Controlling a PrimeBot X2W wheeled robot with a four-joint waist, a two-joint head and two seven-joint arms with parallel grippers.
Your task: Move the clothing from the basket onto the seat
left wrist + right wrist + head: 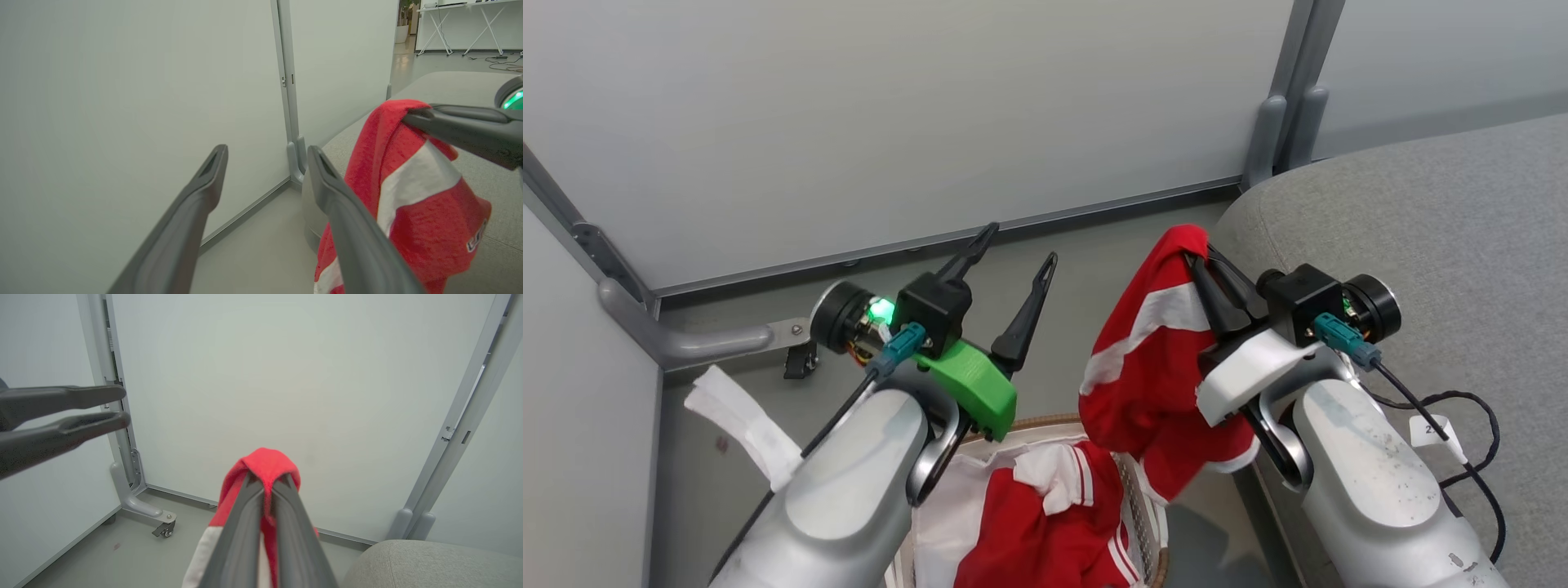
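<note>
Pinched one red garment (1135,384) in right jaws, up beside the seat (1421,212) but not yet laid there. Held left jaws spread and empty. Left more red clothing (1029,539) in the basket (1145,531).

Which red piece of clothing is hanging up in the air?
The red one with the white stripe, pinched by the right gripper. The other red clothing lies crumpled in the basket.
</note>
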